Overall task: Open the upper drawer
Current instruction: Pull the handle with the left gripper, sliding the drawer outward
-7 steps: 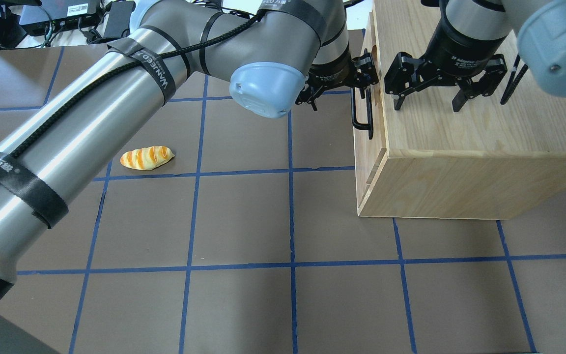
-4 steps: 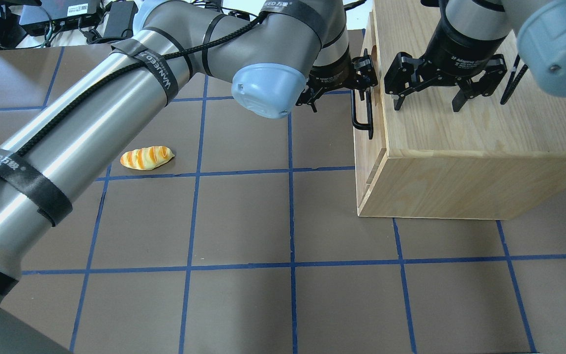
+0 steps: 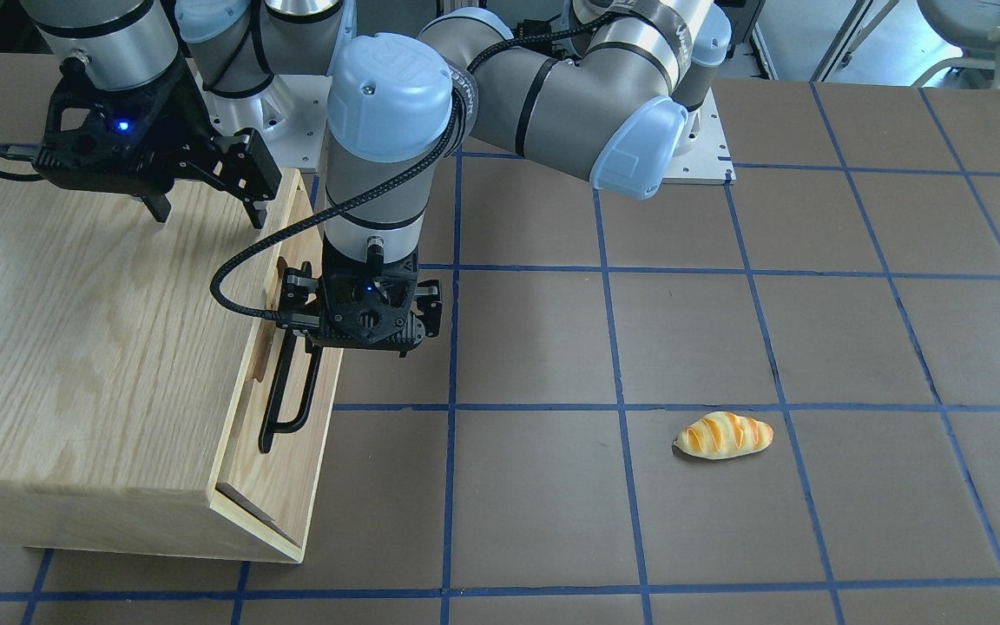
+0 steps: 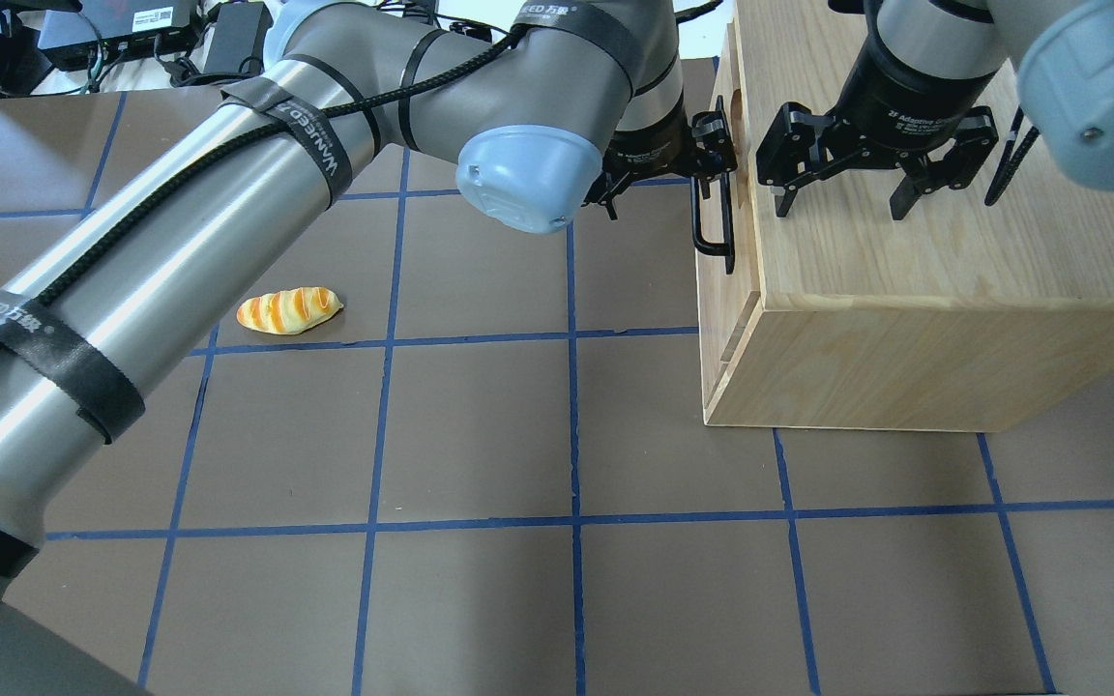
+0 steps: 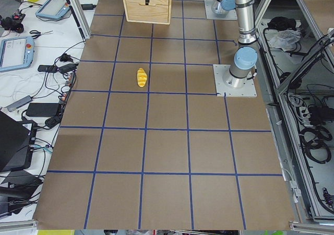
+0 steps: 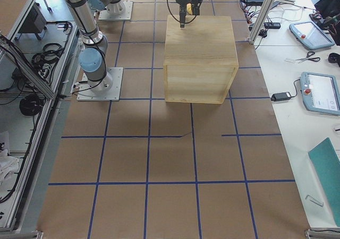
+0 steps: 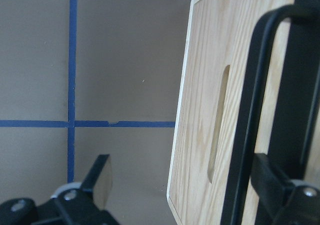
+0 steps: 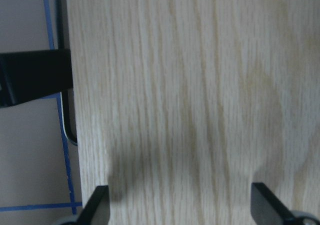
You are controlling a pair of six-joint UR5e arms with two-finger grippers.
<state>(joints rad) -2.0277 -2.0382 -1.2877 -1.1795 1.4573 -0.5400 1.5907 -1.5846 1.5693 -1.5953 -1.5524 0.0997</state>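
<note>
Straddling upper drawer (image 7: 200, 100) handle (image 7: 248, 130) (left pincer (image 7: 187, 180))

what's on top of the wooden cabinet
Only the right gripper is above the cabinet top, jaws open, fingertips pointing down; whether they touch the wood cannot be told. The right arm hides part of the top behind it.

My arms are brushed silver-grey tubes with pale blue caps at the joints. One cap (image 3: 389, 82) shows a small screw and an embossed logo. A braided black cable (image 3: 215, 285) runs along my left arm (image 4: 180, 251), bound by black straps (image 4: 310, 145) printed with white lettering. My left gripper (image 3: 361, 330) and right gripper (image 4: 842, 205) are black, angular, each lit by a small blue light.
</note>
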